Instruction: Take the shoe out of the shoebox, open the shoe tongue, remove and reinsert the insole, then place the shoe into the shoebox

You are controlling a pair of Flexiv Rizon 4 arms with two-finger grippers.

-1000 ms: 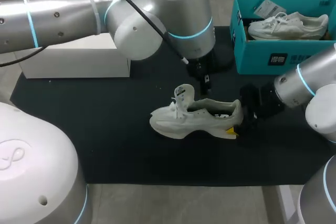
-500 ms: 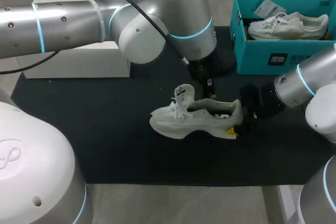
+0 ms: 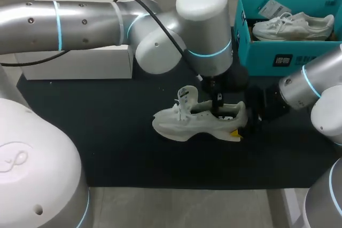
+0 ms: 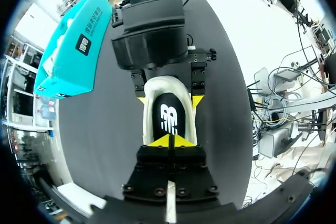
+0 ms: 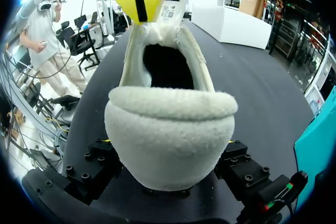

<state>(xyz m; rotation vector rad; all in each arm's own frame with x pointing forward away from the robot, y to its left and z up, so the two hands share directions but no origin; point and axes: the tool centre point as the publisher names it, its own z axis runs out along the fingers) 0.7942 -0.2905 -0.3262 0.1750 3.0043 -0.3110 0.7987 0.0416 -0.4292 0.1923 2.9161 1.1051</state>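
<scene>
Shoe upright on black mat, heel clamped both sides by right gripper. Left gripper tips pressed together, over insole inside opening.

The white shoe stands upright, tongue lifted, insole inside, near the teal shoebox.
</scene>
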